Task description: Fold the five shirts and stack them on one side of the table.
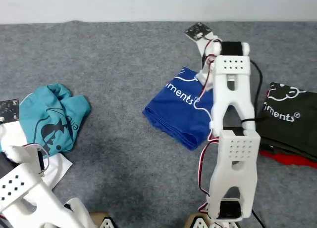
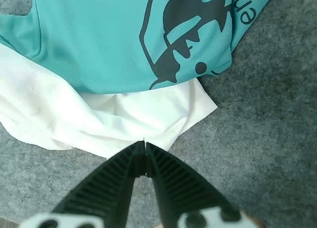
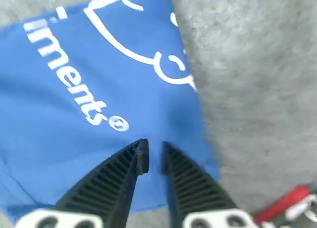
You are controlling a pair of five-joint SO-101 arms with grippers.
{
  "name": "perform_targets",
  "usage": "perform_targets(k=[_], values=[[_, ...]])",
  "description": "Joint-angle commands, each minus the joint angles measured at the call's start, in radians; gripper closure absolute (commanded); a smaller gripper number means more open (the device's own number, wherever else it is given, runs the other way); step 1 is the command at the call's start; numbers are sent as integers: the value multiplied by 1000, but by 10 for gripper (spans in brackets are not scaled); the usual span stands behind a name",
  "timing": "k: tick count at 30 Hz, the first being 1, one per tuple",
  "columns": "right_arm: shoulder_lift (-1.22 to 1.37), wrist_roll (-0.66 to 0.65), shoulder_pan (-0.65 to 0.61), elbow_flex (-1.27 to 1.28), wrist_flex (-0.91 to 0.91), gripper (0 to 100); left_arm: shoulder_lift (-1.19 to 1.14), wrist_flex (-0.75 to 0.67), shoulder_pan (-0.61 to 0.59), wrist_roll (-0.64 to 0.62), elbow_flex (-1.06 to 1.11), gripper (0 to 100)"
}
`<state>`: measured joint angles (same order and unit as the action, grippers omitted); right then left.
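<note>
Right gripper (image 3: 153,151): you are poising it directly over the blue shirt (image 3: 74,114), jaws slightly apart.
Left gripper (image 2: 145,148): jaws together, sitting well apart by the white shirt (image 2: 148,119).

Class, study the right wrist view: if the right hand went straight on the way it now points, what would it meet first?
Most likely the blue shirt: the right hand points onto it, close to its edge beside the grey mat. Whether it already touches the cloth is unclear.
</note>
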<state>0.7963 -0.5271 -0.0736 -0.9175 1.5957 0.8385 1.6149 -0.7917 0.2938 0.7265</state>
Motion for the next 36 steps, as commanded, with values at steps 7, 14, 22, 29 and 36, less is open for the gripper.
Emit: perform_targets(k=[7,14,22,29,36], values=[[117,311,-185,-48,12,990,9,-25,5,12,-2,994],[216,313,-329,-48,27,990,9,-25,5,12,-2,994],[202,270,-321,-210,153,990,14,-25,5,12,-2,994],[111,302,-225,-307,200,990,15,-21,5,12,-2,994],[41,618,-116,-250,203,990,15,-25,5,12,-2,994]])
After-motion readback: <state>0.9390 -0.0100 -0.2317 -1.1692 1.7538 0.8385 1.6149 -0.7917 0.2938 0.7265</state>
